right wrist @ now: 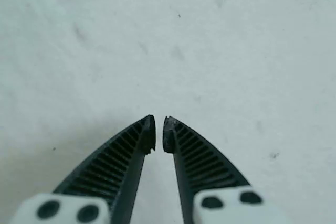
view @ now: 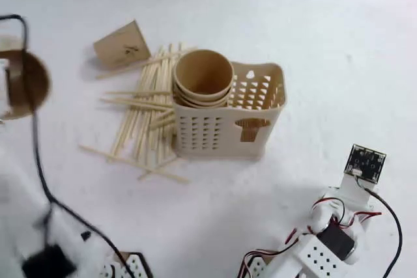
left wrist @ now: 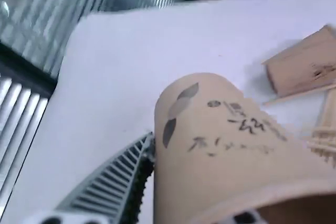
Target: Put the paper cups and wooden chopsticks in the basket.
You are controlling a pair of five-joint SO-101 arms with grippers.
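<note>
Paper cup first: a brown paper cup with a leaf print (left wrist: 226,145) is clamped in my left gripper (left wrist: 197,182) at the far left of the white table (view: 326,50), and one ribbed grey finger (left wrist: 113,182) presses its side. Next along, a second brown paper cup (view: 122,45) lies on its side beside the pile of pale wooden chopsticks (view: 140,128), which are scattered flat against the basket's left wall. The cream perforated plastic basket (view: 260,105) stands upright mid-table, and I see a stack of brown paper cups (view: 203,77) nested in its left end. Furthest right, my right gripper (right wrist: 159,132) hangs over bare tabletop, holding nothing, its tips narrowed to a sliver of a gap.
</note>
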